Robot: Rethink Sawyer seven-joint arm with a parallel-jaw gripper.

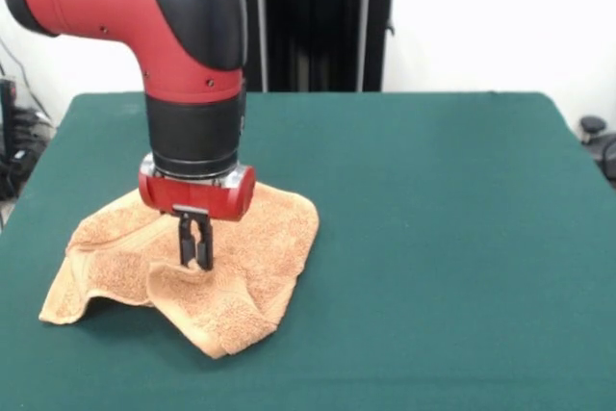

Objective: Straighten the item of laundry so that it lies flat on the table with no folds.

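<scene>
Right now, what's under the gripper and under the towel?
The gripper points straight down onto the crumpled towel, at a raised fold. Beneath the towel is the green table. Whether anything lies under the towel's folds can't be seen; the cloth covers it.

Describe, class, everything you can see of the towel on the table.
The towel is orange-tan terry cloth, soft and looped. It lies crumpled, not flat, on the green table, in the picture's lower left. Raised folds run across it and one edge curls under. The gripper comes straight down onto its middle, fingers close together at a fold.
</scene>
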